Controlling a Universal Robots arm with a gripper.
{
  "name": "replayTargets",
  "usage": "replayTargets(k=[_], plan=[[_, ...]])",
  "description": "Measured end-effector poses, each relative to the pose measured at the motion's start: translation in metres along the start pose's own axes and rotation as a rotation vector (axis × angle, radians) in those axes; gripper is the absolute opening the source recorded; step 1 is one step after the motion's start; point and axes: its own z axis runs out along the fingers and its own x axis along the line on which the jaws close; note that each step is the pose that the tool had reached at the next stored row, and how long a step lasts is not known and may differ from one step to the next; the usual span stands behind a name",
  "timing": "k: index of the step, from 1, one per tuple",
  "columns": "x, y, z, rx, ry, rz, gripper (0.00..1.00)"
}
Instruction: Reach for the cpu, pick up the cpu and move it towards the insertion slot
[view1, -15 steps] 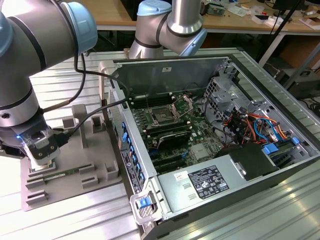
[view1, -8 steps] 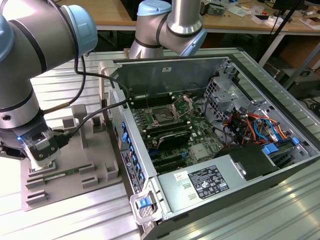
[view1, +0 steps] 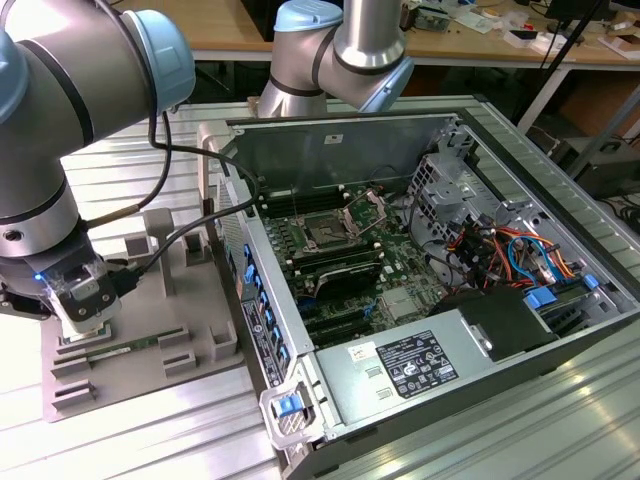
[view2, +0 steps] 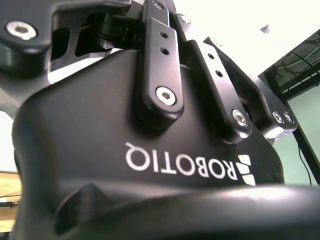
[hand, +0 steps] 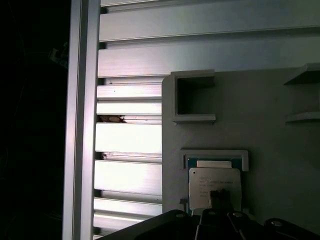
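Note:
The cpu (hand: 215, 184), a thin square chip with a pale silver top, lies in a shallow framed pocket of the grey fixture plate (hand: 280, 165). My gripper (hand: 218, 201) hangs straight over it, and its dark tip covers part of the chip's near edge. In the exterior view the gripper (view1: 85, 322) is low over the same plate (view1: 150, 340) at the exterior view's left. The insertion slot (view1: 325, 232), a dark square framed by a raised silver bracket (view1: 366, 212), sits on the motherboard inside the open case, well to the right. The gripper's black housing (view2: 150, 145) is close up in the second wrist view.
The open computer case (view1: 300, 380) stands to the right of the fixture, with its side wall between plate and motherboard. Inside are black memory slots (view1: 345, 270), a power supply (view1: 410, 365), a drive cage (view1: 440, 200) and cables (view1: 510, 250). Raised blocks (view1: 165, 235) stand on the fixture plate.

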Motion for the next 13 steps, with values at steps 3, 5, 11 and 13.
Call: replayTargets(k=[3, 5, 11, 13], plan=[[0.0000, 0.0000, 0.0000, 0.0000, 0.0000, 0.000, 0.29], [0.0000, 0.0000, 0.0001, 0.0001, 0.0000, 0.000, 0.36], [0.0000, 0.0000, 0.0002, 0.0000, 0.0000, 0.000, 0.54], [0.0000, 0.0000, 0.0002, 0.0000, 0.0000, 0.000, 0.54]])
